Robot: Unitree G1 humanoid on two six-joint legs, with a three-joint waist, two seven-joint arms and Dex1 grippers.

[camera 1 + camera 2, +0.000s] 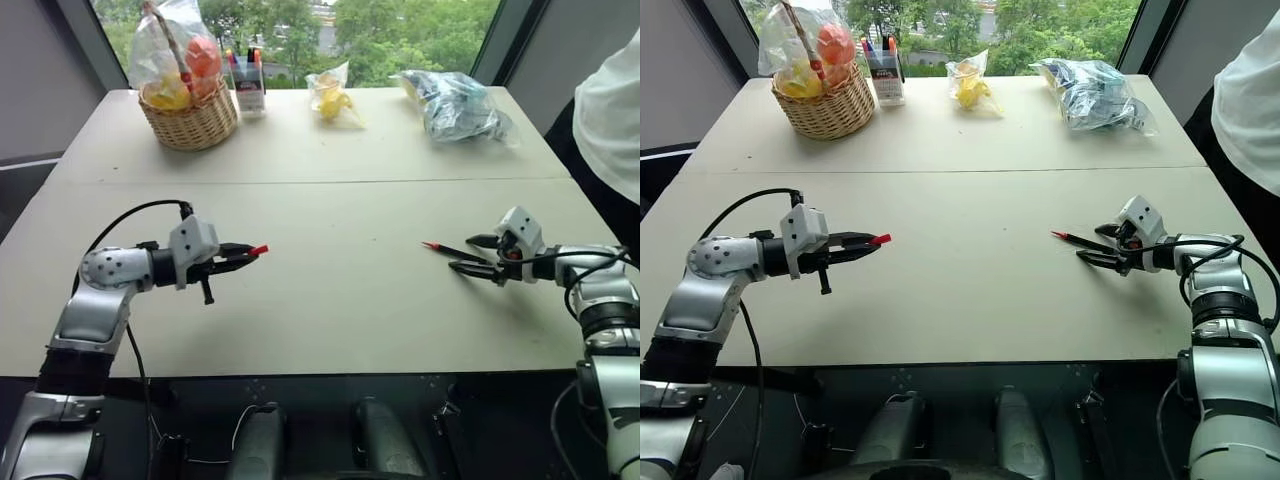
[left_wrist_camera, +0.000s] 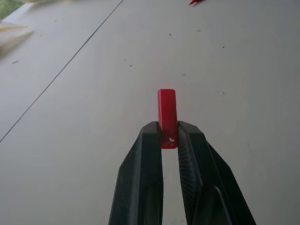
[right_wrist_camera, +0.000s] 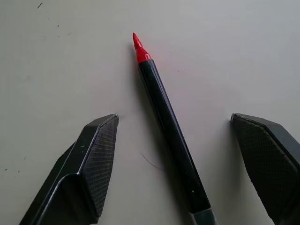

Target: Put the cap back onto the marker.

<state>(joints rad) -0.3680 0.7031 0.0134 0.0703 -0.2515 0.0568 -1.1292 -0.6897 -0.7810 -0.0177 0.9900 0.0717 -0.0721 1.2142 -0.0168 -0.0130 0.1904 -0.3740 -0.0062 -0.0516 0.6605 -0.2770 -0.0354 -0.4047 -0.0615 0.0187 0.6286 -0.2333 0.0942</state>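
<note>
The big pale flat table point(image 1: 330, 300) holds everything. At its far edge sits a round woven basket point(image 1: 190, 120) with fruit wrapped in clear plastic, a small clear cup of coloured pens point(image 1: 247, 85) beside it, a little bag with something yellow point(image 1: 333, 98) and a crumpled bluish plastic bag point(image 1: 455, 105). A person in a white sleeve point(image 1: 610, 110) stands at the right side of the table.

The left gripper point(image 1: 240, 256) hangs above the table on the left, and its two black fingers are pinched tight on the tiny red plastic cap point(image 2: 167, 112), which sticks out past the tips. The right gripper point(image 3: 176, 140) is low over the table on the right. Its jaws stand wide apart, one on each side of the thin dark marker with the small red tip point(image 3: 168, 126), and they hold nothing. The marker lies flat on the table, red tip pointing toward the middle, well apart from the cap.

What could go wrong: I think the marker may roll or spin away if one finger touches it first. If it is grabbed crooked, the tip may miss the small cap hole. The cap is held by very little, so a push could pop it out
</note>
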